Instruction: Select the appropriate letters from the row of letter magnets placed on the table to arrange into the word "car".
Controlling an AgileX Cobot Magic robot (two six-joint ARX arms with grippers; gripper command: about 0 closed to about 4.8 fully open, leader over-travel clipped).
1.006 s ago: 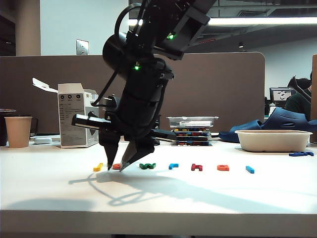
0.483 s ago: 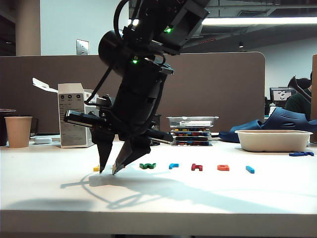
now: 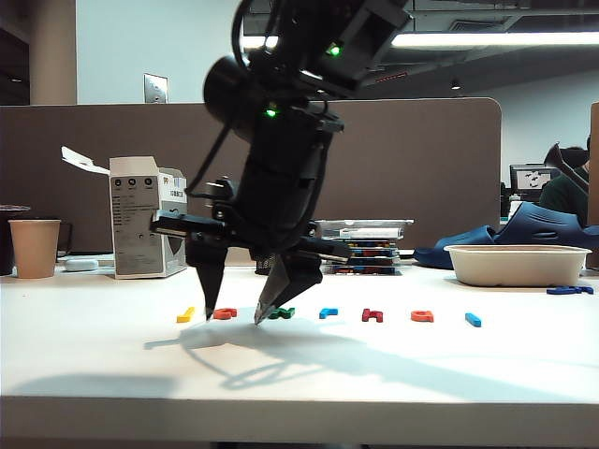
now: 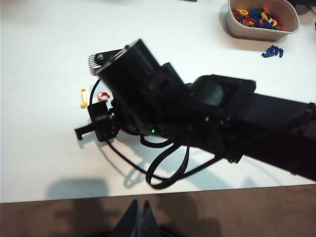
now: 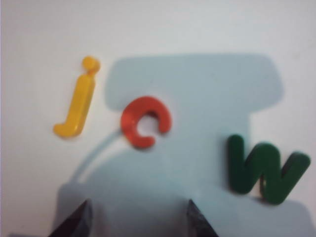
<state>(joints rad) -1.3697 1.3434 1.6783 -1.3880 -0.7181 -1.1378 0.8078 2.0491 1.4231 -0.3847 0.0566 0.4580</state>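
The small orange rounded plastic "c" (image 5: 145, 122) lies flat on the white table (image 3: 393, 374), just ahead of my right end effector (image 3: 240, 309) and roughly centred between its two dark fingertips (image 5: 79, 219); those jaws stand wide apart and hold nothing, their tips low over the surface. It looks glossy, thin and shallow, with its gap turned away from the yellow "j" (image 5: 76, 101), which sits just beside it on one side, while the green "w" (image 5: 264, 170) lies a little farther off on the other. My worry is that so flat a piece gives the pads little edge to bite: if I close too high I expect it to squirt out or skate across the smooth top, and a tip landing on it could flick it into the "j". Closing off-centre might also drag the "w". Farther along the row wait the light blue "r" (image 3: 327, 313), a dark red letter (image 3: 372, 315) and the orange "a" (image 3: 421, 316). My left end effector (image 4: 139, 217) hangs well apart beyond the table's front edge, its fingers pressed together and empty.
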